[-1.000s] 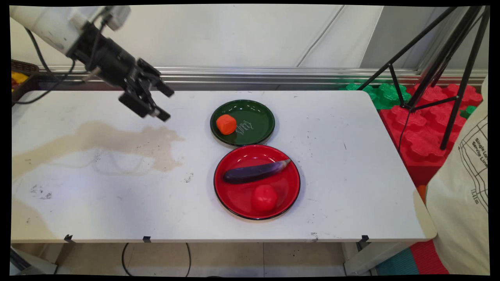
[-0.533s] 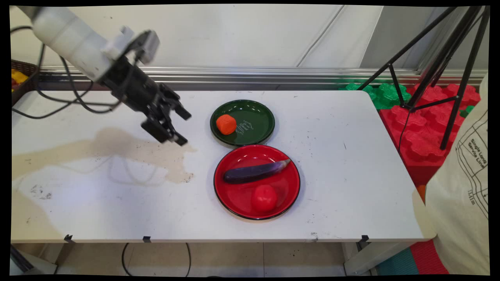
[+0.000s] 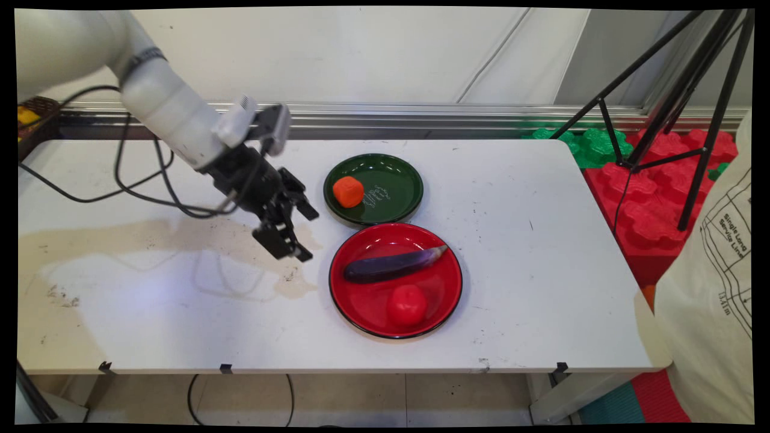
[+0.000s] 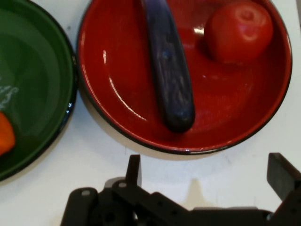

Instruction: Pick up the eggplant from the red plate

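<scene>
A: What of the surface and the room?

B: A white table (image 3: 529,282), scuffed, with a broad tan shadow (image 3: 150,231) across its left half; behind it a pale wall with a metal rail (image 3: 421,114); at three o'clock a black tripod (image 3: 668,108) stands over red and green foam blocks (image 3: 649,198), and a person in a cream shirt (image 3: 716,288) fills the right edge.

A: And the arm?

B: It comes in from ten o'clock, cables hanging from it, and slants down toward the table's middle; the gripper (image 3: 296,233) hangs above the shadow's right end, fingers spread wide with nothing between them; in the hand view the two fingertips (image 4: 133,169) stand far apart over bare table.

A: What lies closest to it?

B: The red plate (image 3: 448,300), just beside the gripper at three to four o'clock; on it a dark purple eggplant (image 3: 394,266) lies across the middle, its blunt end toward the gripper, and a red tomato (image 3: 406,305) sits at the plate's six o'clock, apart from the eggplant; at one o'clock from the gripper a green plate (image 3: 397,192) touches the red one's far rim and carries an orange block (image 3: 348,191) on its left side.
</scene>
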Controlling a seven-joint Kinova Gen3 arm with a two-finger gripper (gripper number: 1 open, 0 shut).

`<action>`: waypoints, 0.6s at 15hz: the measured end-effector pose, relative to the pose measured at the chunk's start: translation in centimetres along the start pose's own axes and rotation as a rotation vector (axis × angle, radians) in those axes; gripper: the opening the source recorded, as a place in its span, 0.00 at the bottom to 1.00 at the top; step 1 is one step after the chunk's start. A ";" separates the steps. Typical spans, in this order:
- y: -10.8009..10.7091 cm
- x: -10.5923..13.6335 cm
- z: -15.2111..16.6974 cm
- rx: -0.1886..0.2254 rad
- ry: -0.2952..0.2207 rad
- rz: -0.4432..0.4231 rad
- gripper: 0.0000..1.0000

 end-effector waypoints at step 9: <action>0.1 1.0 6.8 -0.031 -0.062 0.086 1.00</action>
